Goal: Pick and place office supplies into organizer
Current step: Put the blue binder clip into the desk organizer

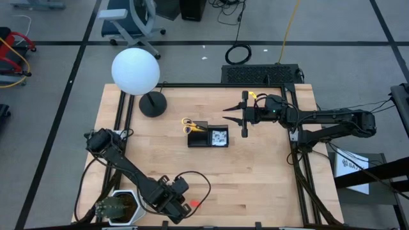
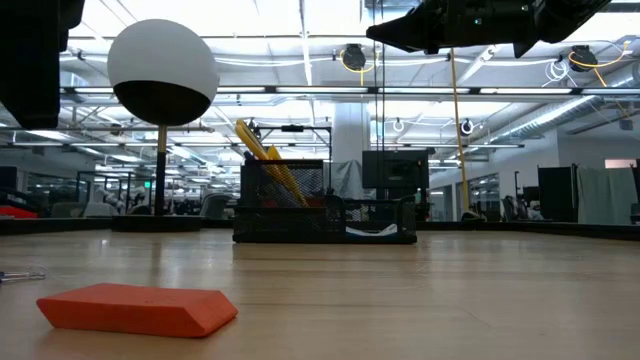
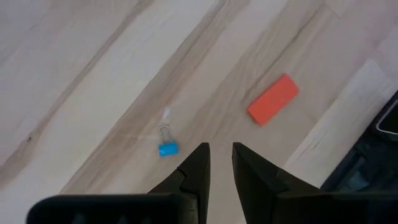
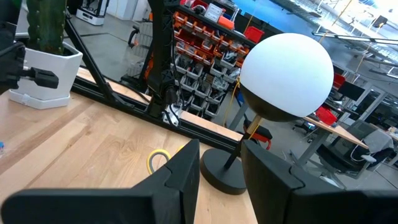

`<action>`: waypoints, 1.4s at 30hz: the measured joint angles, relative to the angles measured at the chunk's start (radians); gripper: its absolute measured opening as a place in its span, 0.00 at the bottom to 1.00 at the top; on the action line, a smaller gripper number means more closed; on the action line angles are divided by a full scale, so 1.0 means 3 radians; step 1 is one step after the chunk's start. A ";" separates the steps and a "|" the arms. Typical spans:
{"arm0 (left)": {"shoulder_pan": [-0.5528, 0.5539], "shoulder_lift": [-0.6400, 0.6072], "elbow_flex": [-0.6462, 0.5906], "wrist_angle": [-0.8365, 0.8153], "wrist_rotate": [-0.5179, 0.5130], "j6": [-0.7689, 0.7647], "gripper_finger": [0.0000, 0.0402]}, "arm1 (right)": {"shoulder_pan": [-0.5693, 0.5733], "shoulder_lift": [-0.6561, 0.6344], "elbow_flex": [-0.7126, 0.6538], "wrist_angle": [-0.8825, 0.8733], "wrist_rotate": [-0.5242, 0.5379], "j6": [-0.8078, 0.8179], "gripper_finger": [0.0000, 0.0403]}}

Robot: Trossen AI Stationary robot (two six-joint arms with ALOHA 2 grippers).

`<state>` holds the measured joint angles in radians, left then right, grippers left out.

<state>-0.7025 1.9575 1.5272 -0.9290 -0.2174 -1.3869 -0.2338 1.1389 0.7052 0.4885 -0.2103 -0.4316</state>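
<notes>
Left gripper (image 3: 221, 163) hangs over the near part of the surface (image 1: 255, 179) with its fingers only a narrow gap apart and nothing between them. You have two loose items below it: a red eraser (image 3: 273, 99) lying flat, and a small blue binder clip (image 3: 167, 148) with its wire handles folded out, well apart from each other. Expect the eraser to be light, slightly soft and grippy, so it should not slip; take it across its short sides near the middle, after you widen the fingers. The clip looks light and hard, and its wire loops may skate, so pinch the blue body instead. Your organizer (image 1: 208, 135) stands mid-surface, near the lamp base (image 1: 153, 104), with the yellow-handled scissors (image 1: 190, 124) already propped in one compartment. Right gripper (image 1: 231, 114) waits in the air just beside the organizer, its fingers parted and empty.
</notes>
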 joint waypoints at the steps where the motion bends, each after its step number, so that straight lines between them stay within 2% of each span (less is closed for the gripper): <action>1: 0.0000 0.0000 0.0000 -0.0019 -0.0007 -0.0013 0.18 | 0.0000 0.0000 0.0000 0.0000 0.0000 0.0000 0.27; 13: 0.0000 0.0000 0.0000 0.0029 -0.0042 -0.0107 0.34 | 0.0000 0.0000 0.0000 0.0000 0.0000 0.0000 0.27; 25: -0.0001 0.0000 0.0000 -0.0005 -0.0067 -0.0102 0.59 | -0.0001 0.0000 0.0000 0.0000 0.0000 0.0000 0.27; 30: -0.0001 0.0000 0.0000 -0.0004 -0.0054 -0.0098 0.61 | 0.0000 0.0000 0.0000 0.0000 0.0001 0.0000 0.27; 36: 0.0022 0.0000 0.0000 0.0001 0.0229 0.0076 0.61 | 0.0000 0.0000 0.0000 0.0000 0.0000 0.0000 0.27; 42: 0.0019 0.0000 0.0000 0.0096 0.0259 0.0150 0.61 | 0.0000 0.0000 -0.0001 0.0000 0.0000 0.0000 0.27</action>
<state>-0.6966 1.9575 1.5272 -0.9001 -0.1396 -1.3420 -0.2338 1.1389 0.7048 0.4885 -0.2103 -0.4316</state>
